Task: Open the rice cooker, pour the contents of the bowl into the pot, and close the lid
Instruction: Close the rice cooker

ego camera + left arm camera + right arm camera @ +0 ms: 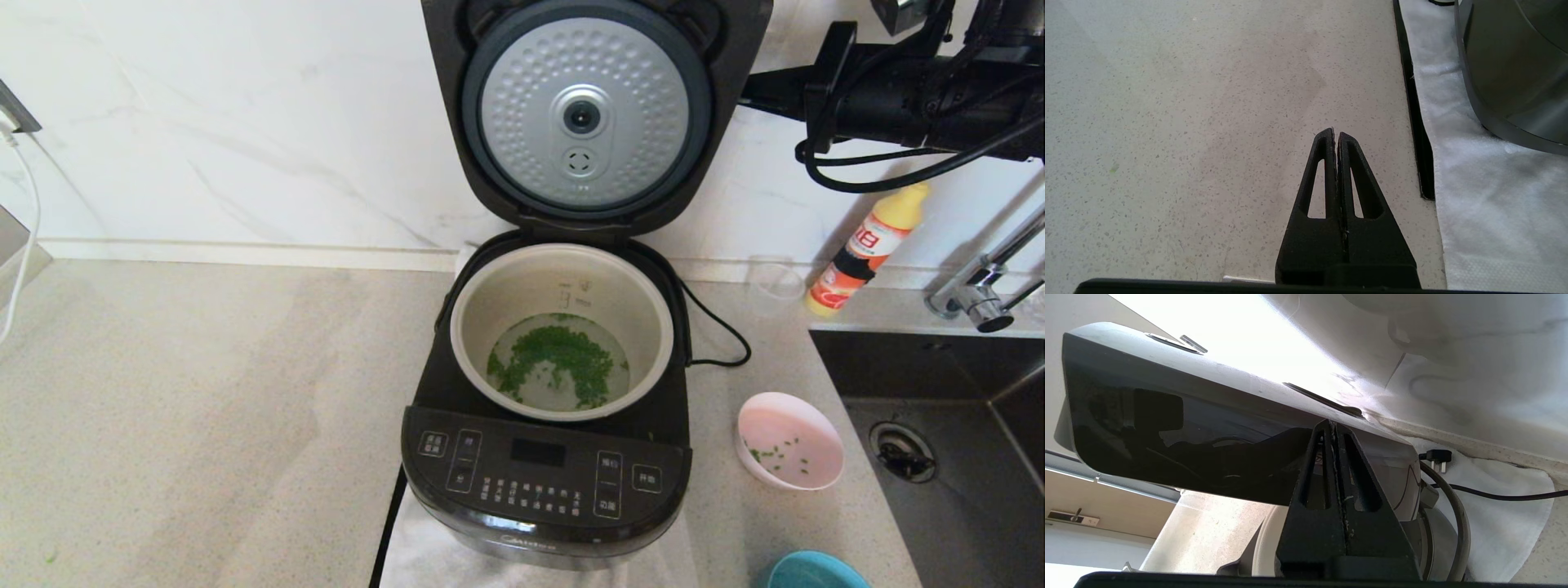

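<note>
- The rice cooker [545, 457] is sitting on the counter [204, 408] with its lid [588, 114] standing wide open.
- Green bits and some water are lying at the bottom of the pot [562, 331], so the pouring looks done.
- The pink bowl [790, 441] is resting on the counter next to the cooker, nearly empty, with a few green bits stuck inside.
- The right gripper [1333, 424] is reaching up beside the lid, and its fingers are pressed tight together, holding nothing.
- The glossy back of the lid [1208, 428] is sitting just past those fingertips, very near or touching; I cannot tell which.
- The left gripper [1336, 134] is hanging low over the bare counter, fingers clenched and empty, with the cooker's side off to one side of them.
- Closing the lid is the only job left, I think.
- The closed tips could slide off the shiny lid, because it is smooth and slippery.
- A hard push could slam the lid down or scoot the cooker on its white cloth [1486, 196].
- A soft push could leave the lid not clicking shut.
- The black cord [718, 327] is lying near the arm and could get snagged.
</note>
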Motion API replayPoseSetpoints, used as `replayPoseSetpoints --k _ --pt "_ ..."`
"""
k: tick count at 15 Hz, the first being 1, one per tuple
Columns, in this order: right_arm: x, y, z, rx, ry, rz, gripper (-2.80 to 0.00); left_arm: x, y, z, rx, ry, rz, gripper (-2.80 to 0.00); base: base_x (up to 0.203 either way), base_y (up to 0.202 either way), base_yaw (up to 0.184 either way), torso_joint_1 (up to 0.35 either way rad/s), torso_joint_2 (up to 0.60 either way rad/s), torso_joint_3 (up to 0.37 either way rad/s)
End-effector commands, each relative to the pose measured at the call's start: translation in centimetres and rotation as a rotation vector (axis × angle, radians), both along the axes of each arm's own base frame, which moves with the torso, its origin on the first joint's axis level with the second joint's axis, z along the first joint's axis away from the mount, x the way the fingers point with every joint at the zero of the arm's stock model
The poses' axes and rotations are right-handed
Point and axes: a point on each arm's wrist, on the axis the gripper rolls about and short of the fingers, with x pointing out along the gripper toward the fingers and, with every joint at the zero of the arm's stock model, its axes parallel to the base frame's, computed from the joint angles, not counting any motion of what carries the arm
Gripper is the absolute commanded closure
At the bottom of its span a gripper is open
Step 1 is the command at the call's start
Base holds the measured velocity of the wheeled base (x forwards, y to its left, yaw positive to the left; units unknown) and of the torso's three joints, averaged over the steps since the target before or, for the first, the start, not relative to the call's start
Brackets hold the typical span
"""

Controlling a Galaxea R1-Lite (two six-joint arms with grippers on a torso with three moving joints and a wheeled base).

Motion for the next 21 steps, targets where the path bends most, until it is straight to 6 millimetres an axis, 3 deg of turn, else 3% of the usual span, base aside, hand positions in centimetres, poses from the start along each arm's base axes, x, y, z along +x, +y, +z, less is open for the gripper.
replayPoseSetpoints --k 1,6,9,16,21 --pt "0.3 0.0 -0.2 0.001 0.007 -0.001 0.0 0.1 0.0 -0.3 0.0 0.009 0.0 0.0 0.0 0.0 0.0 0.0 0.0 0.0" --pt "3.0 -0.7 -1.1 0.009 -0.004 -0.063 0.0 0.1 0.0 -0.3 0.0 0.009 0.0 0.0 0.0 0.0 0.0 0.0 0.0 0.0" --pt "3.6 -0.6 -1.3 0.01 -0.005 -0.067 0.0 0.1 0.0 -0.3 0.0 0.009 0.0 0.0 0.0 0.0 0.0 0.0 0.0 0.0" --pt "2.8 0.3 -0.8 0.033 0.013 0.025 0.0 0.1 0.0 -0.3 0.0 0.009 0.0 0.0 0.0 0.0 0.0 0.0 0.0 0.0" --pt "0.8 -1.1 0.9 0.094 0.052 0.2 0.0 0.1 0.0 -0.3 0.0 0.009 0.0 0.0 0.0 0.0 0.0 0.0 0.0 0.0"
